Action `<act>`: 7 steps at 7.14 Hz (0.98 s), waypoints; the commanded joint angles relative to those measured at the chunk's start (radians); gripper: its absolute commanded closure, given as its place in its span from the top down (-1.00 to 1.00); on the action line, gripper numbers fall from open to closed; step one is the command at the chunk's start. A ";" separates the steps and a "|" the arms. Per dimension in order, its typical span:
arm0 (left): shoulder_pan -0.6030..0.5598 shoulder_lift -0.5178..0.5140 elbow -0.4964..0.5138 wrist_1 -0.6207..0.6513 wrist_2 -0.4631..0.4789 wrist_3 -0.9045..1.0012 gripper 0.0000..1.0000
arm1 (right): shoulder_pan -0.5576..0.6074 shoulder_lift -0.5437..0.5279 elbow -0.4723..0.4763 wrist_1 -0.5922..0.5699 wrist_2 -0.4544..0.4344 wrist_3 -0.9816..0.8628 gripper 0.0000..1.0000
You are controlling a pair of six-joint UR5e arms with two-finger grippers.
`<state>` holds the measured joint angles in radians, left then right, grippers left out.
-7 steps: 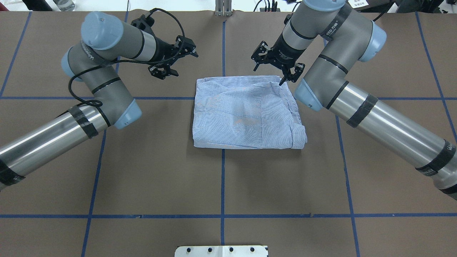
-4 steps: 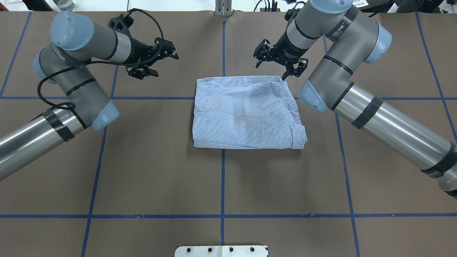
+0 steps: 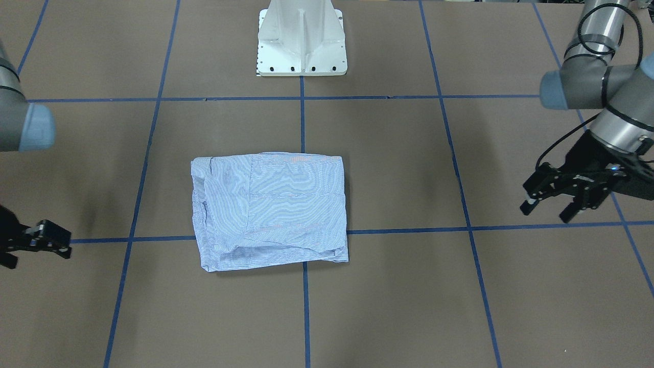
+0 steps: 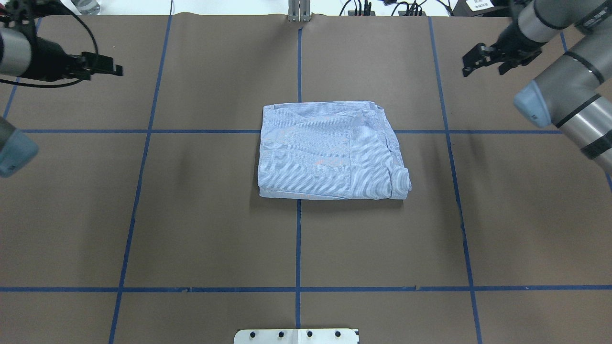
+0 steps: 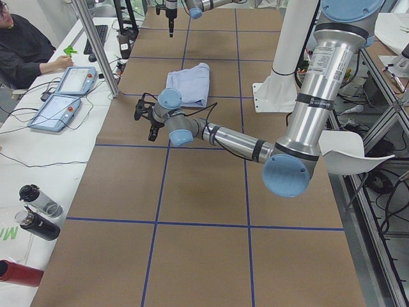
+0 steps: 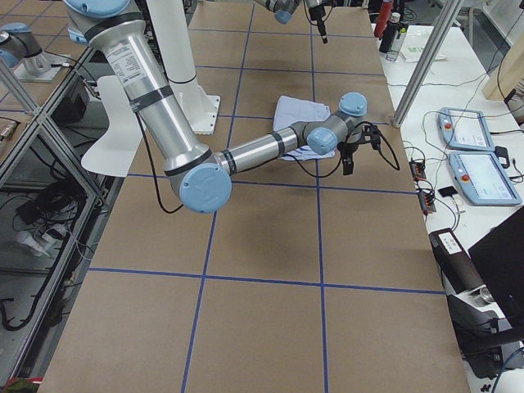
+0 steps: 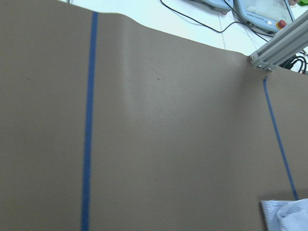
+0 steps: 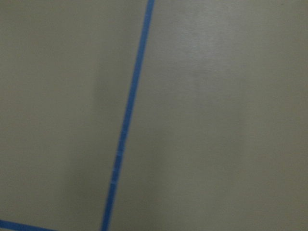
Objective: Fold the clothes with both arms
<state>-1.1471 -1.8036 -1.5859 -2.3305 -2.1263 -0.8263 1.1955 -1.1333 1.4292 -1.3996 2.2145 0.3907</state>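
Folded shirt (image 4: 330, 150) lying mid-surface, both arms hanging wide of it.

The shirt is lying as a rough rectangle on the brown surface (image 4: 215, 215), straddling the crossing of two blue tape lines (image 4: 298, 239). Its layered, rolled edges are running along the side nearer the right arm (image 4: 569, 76). The left fingers (image 3: 531, 199) are hovering spread apart and gripping nothing, well off to the shirt's left-arm side, just above a tape line. The right fingers (image 4: 469, 62) are likewise standing apart and empty, out toward the far corner of the surface, well apart from the shirt. The left arm (image 4: 12, 52) is reaching in from the opposite edge. Both wrist views are showing brown surface and tape, and a corner of the shirt is peeking into the left one's lower right. The white base (image 3: 301, 46) is sitting at the robot's side of the surface.
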 commanded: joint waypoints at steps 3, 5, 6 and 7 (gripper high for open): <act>-0.279 0.171 -0.014 0.198 -0.080 0.678 0.99 | 0.264 -0.198 -0.012 -0.128 0.042 -0.571 1.00; -0.332 0.196 -0.046 0.288 -0.119 0.722 0.99 | 0.332 -0.255 -0.010 -0.124 0.153 -0.586 1.00; -0.335 0.213 -0.046 0.249 -0.121 0.723 0.99 | 0.340 -0.284 -0.007 -0.110 0.157 -0.592 1.00; -0.333 0.248 -0.042 0.228 -0.115 0.719 0.99 | 0.366 -0.324 -0.013 -0.076 0.163 -0.587 1.00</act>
<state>-1.4765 -1.5919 -1.6278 -2.0803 -2.2421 -0.1089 1.5332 -1.4110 1.4191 -1.5075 2.3625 -0.1954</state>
